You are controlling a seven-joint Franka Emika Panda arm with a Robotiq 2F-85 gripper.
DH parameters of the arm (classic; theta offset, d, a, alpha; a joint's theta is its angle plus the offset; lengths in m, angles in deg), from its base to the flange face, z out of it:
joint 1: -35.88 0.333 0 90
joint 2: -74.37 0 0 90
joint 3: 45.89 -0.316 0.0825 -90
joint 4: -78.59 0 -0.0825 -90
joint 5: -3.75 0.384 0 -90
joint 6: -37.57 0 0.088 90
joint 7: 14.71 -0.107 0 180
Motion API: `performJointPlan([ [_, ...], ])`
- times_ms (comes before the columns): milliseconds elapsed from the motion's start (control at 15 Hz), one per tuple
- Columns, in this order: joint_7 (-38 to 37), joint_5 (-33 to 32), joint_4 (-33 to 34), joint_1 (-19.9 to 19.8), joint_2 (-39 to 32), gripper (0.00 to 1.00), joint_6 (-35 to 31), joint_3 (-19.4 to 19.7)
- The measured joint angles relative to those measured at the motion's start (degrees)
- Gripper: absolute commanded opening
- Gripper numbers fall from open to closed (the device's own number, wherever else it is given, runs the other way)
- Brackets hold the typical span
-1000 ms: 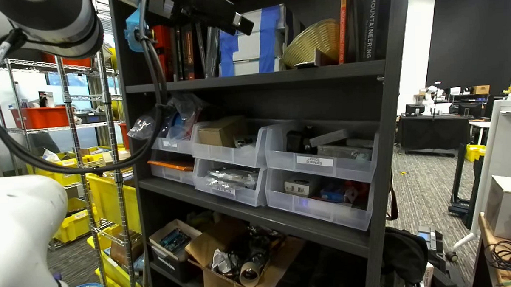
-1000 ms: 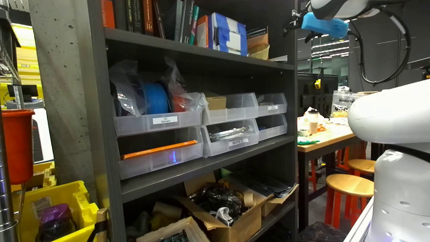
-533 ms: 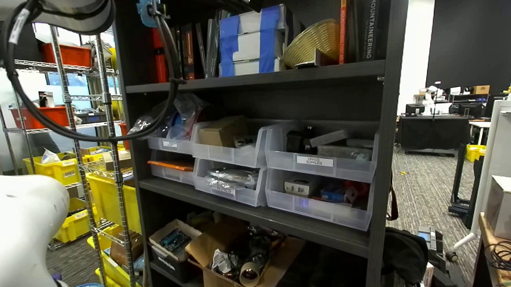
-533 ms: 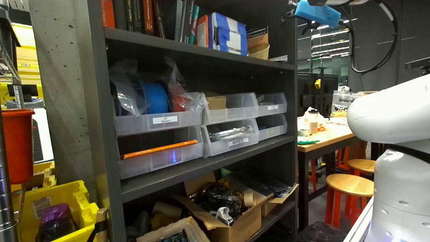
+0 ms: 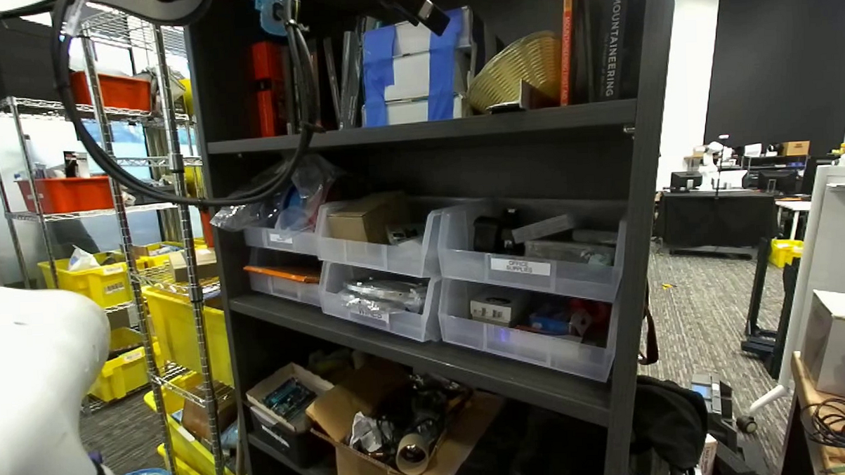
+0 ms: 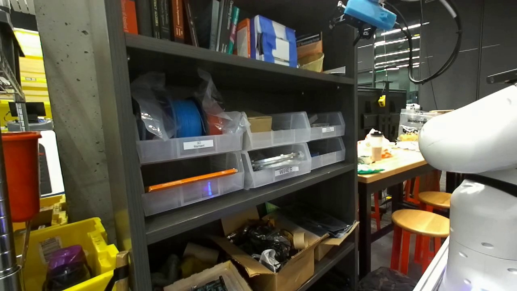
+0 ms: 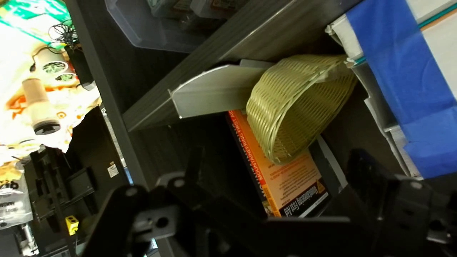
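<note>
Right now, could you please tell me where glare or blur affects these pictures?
Wrist view: the area around the cup is washed out by glare, the end effector is dark and out of focus, the wicker basket fairly sharp; in an exterior view, the white arm is very bright, with little surface detail.

Stands on a white, upright, cylindrical lower section [image 6: 476, 238], cut off by the frame. Bends above it into a thick, smooth, white, rounded arm link [image 6: 470, 129], sloped in an exterior view. Shows a pale grey, curved upper segment [image 5: 154, 8] at the top edge. Carries a light-blue, block-shaped cover [image 6: 369, 14] high and tilted, beside a black cable [image 6: 423, 82] hanging in a wide loop. Points a black two-fingered gripper [image 7: 277, 157] out from the cover's lower side, with dark, slightly blurred fingers [image 7: 366, 171] spread well apart in the wrist view.
</note>
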State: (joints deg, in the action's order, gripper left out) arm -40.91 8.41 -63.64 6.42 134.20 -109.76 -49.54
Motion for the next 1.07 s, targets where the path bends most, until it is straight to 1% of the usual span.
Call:
performJointPlan([
  [533, -0.10, -0.30, -0.33, 0.08, -0.44, 1.00, -0.54, -0.41],
  [800, -0.14, -0.32, 0.20, 0.09, -1.03, 1.00, -2.28, -0.59],
  [1067, -0.19, -0.32, 2.15, 0.04, -3.55, 1.00, -3.88, -0.61],
])
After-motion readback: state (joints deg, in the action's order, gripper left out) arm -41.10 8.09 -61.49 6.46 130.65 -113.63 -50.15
